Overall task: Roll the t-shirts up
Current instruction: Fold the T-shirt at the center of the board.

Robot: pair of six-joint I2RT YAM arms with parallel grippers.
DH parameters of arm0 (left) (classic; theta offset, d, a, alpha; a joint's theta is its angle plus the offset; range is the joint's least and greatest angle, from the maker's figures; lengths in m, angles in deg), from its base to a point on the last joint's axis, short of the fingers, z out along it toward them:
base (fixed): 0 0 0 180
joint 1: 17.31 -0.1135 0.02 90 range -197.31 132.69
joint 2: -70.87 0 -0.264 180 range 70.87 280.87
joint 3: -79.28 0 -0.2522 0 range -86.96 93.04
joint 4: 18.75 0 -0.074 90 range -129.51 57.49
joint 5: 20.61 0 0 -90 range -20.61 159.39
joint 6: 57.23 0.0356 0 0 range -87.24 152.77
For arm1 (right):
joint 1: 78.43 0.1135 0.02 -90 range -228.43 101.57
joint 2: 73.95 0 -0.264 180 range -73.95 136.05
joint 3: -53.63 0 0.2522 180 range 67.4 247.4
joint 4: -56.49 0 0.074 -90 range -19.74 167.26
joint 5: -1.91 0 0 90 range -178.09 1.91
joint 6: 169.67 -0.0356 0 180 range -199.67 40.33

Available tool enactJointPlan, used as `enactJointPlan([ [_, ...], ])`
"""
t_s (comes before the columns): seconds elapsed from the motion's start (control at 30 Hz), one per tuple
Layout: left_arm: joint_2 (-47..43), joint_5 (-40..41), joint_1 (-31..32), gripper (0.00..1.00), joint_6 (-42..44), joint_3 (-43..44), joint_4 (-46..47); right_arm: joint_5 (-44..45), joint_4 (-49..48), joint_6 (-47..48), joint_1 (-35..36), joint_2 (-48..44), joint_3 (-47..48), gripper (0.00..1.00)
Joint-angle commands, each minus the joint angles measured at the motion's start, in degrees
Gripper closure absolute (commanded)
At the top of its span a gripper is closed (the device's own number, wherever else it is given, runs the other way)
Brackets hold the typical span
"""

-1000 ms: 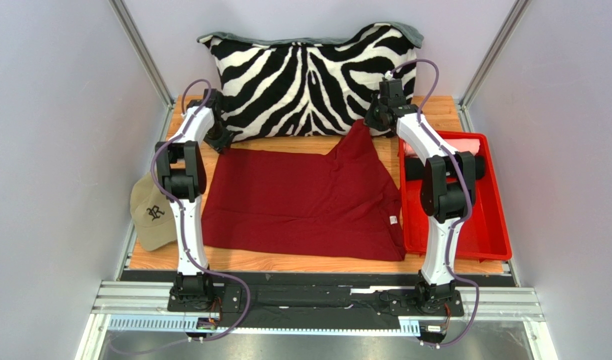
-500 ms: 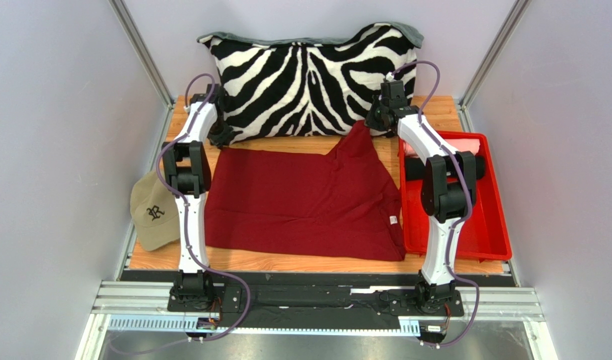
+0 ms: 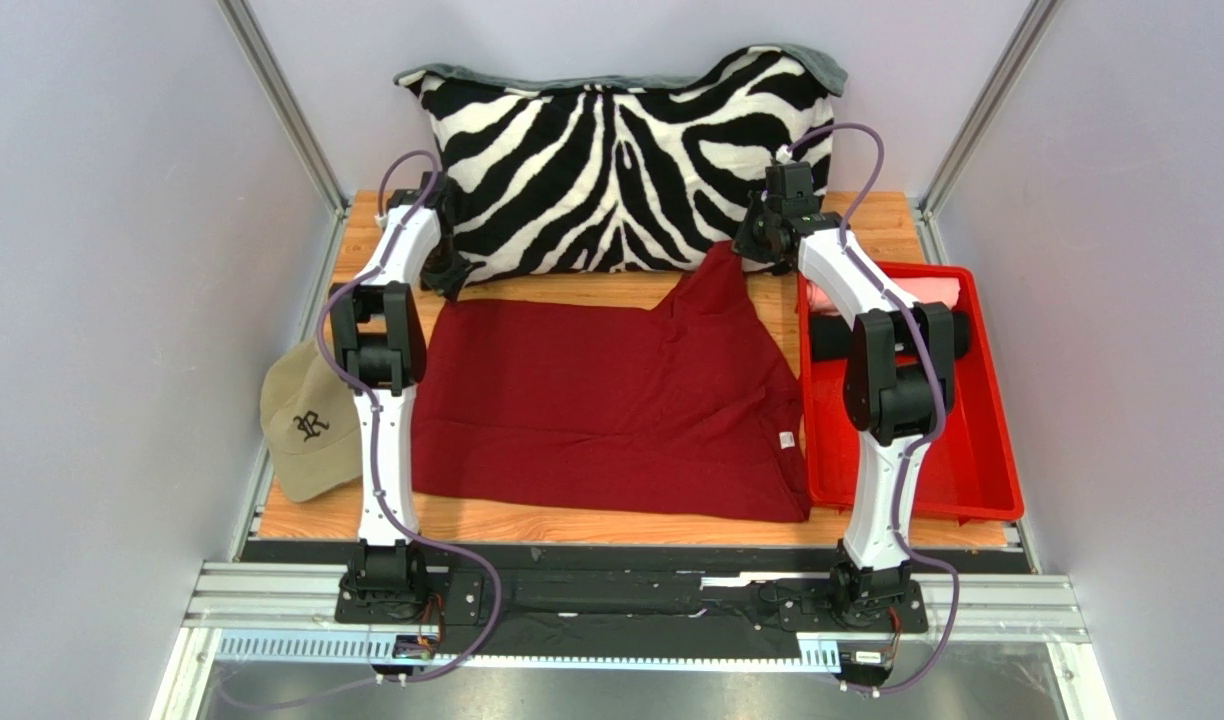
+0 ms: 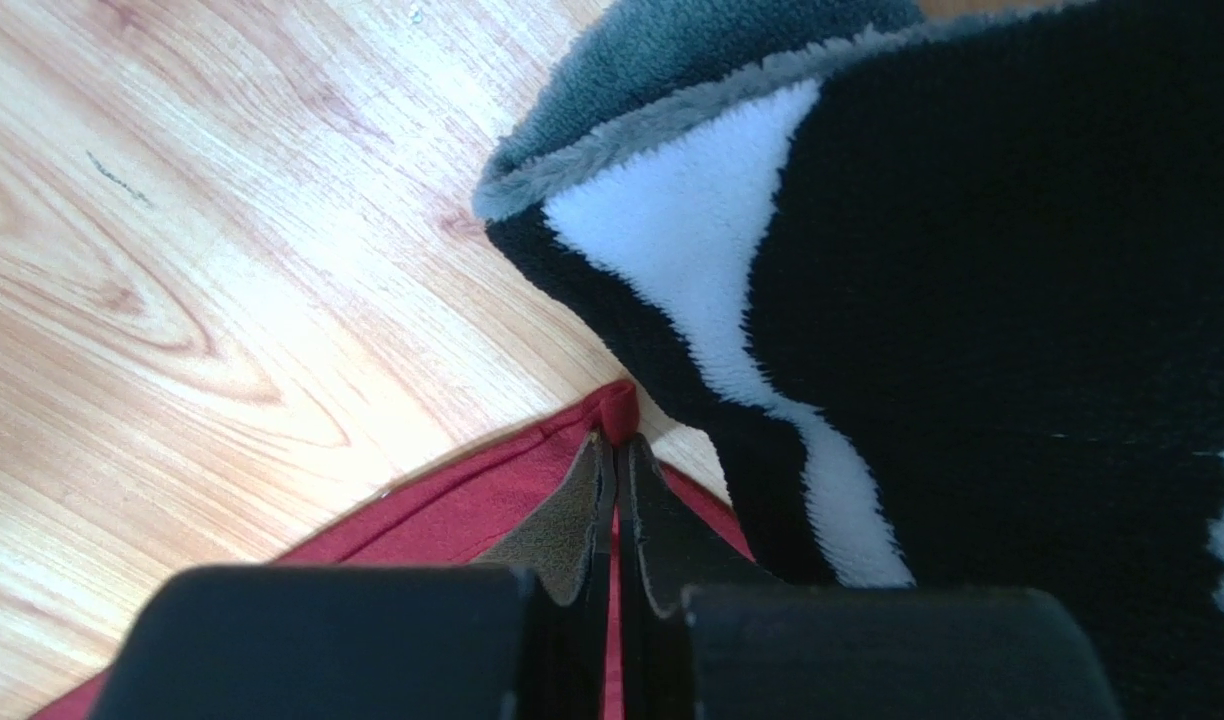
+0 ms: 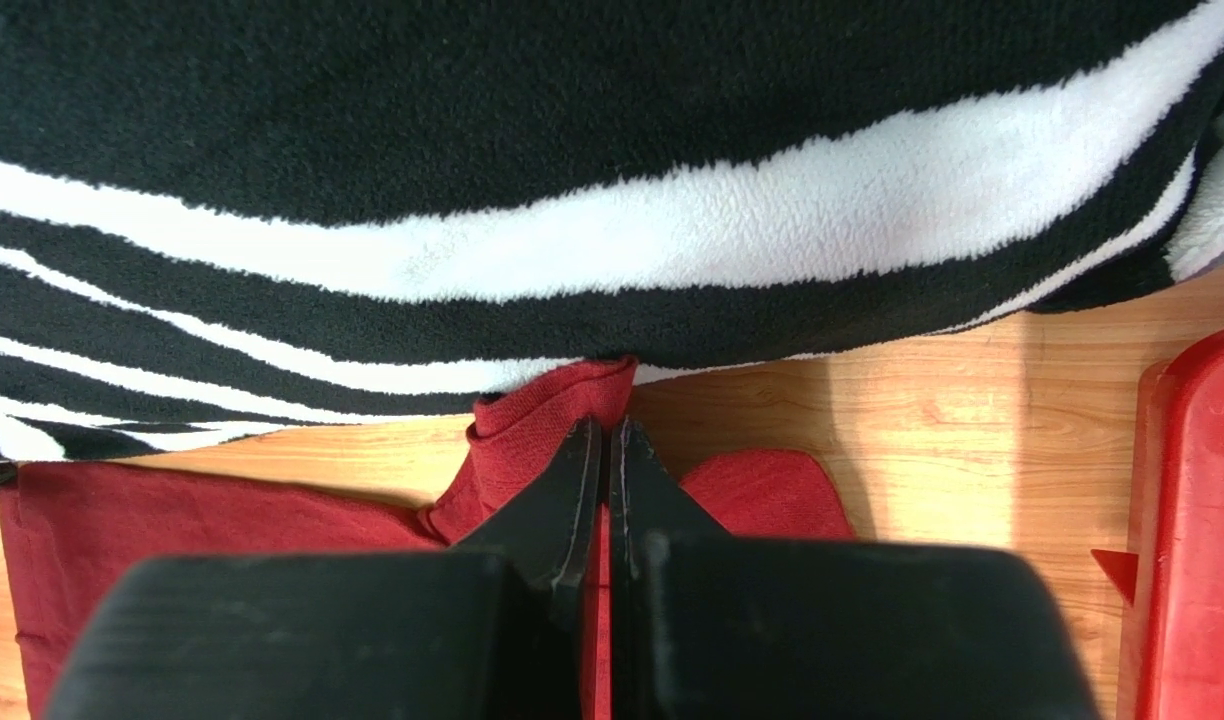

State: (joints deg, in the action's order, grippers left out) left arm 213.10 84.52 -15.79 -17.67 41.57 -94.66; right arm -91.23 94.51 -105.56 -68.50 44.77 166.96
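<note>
The maroon t-shirt (image 3: 603, 405) is one plain deep red all over, apart from a small white tag (image 3: 787, 440) near its near right corner. Behind the t-shirt, the pillow (image 3: 618, 150) has bold black-and-white zebra stripes and a grey edging. Left of the t-shirt, the cap (image 3: 306, 428) is khaki with a dark emblem. Right of the t-shirt, the tray (image 3: 956, 450) is bright red and holds a pale pink cloth (image 3: 934, 285) and a black bundle (image 3: 826, 338). The table (image 3: 573, 522) under the t-shirt is light honey wood with darker grain. The left arm (image 3: 378, 435) and right arm (image 3: 874, 480) are white with black joints and purplish cables. The left gripper (image 4: 615, 450) and right gripper (image 5: 605, 435) are black.
</note>
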Motion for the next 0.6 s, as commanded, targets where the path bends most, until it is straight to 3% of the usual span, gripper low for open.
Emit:
enactJointPlan([
  [0.0, -2.3, -0.28, 0.24, 1.0, 0.16, -2.75, 1.32, -0.38, -2.45, -0.65, -0.53, -3.05, 0.54, 1.0],
  [0.3, -12.94, -2.82, -1.17, 1.0, 3.06, -11.37, 11.61, 1.03, -1.66, -1.18, -0.79, -7.97, 0.27, 1.0],
  [0.37, -13.38, -5.1, -4.49, 1.0, 3.32, -11.11, 12.14, 1.03, -1.49, -1.09, -0.79, -8.68, 0.36, 1.0],
  [0.57, -13.74, -9.41, -6.27, 1.0, 6.66, -9.0, 12.49, 0.33, 0.79, -1.18, -0.71, -8.33, 3.61, 1.0],
])
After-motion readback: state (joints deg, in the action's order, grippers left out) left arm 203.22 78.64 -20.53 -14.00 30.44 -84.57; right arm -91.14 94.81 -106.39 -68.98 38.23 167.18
